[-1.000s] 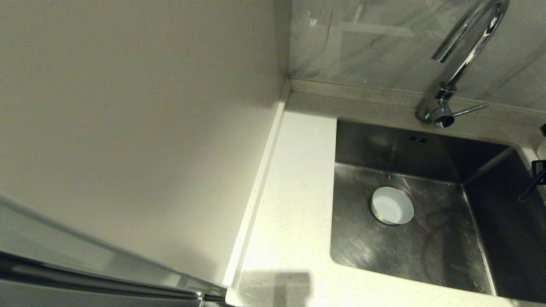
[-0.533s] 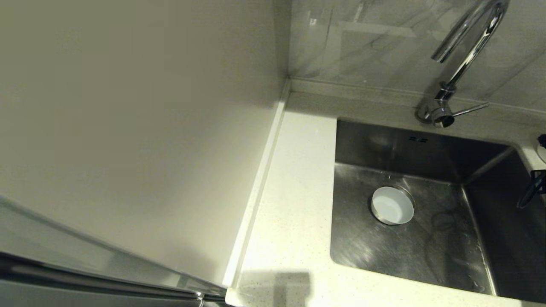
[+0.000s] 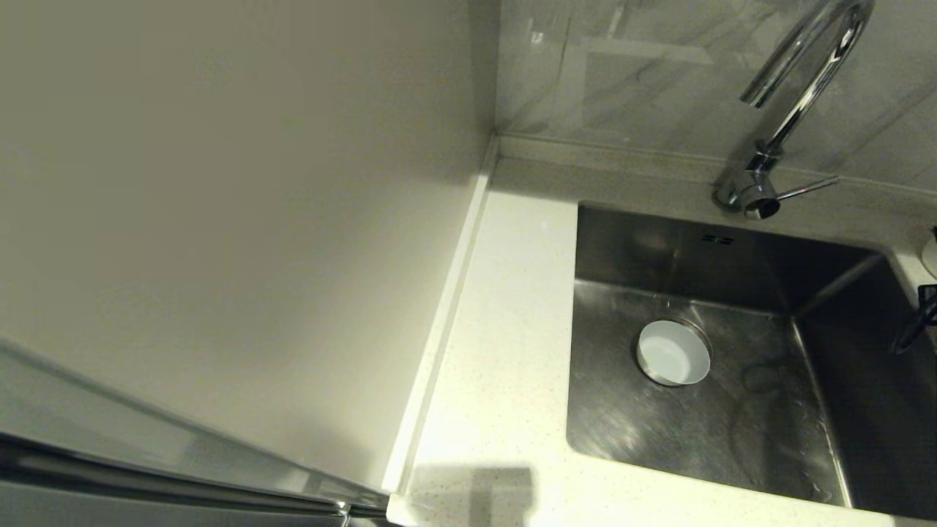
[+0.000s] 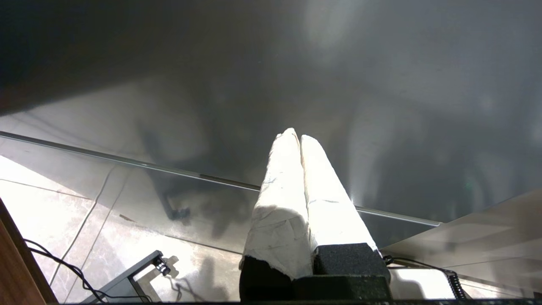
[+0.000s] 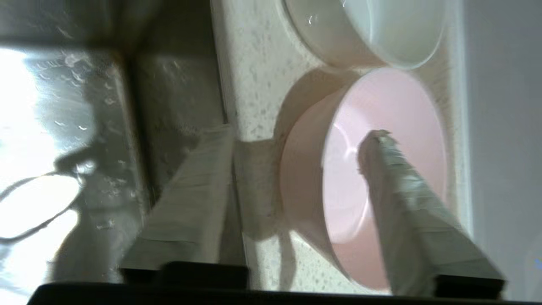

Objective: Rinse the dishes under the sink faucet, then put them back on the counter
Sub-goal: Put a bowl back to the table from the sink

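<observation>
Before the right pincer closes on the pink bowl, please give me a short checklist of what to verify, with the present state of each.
1. Right pincer open: ok.
2. Pincer astride the pink bowl wall, one finger inside, one outside: ok.
3. White bowl clear of the fingers: ok, but it sits close against the pink one.
4. Sink free under the faucet: not ok, the pale blue bowl sits over the drain.
5. Water running: no.
6. Left pincer shut, away from the work: ok.

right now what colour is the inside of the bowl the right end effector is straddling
Pale pink inside the bowl; the right wrist view shows it best, on the counter.
</observation>
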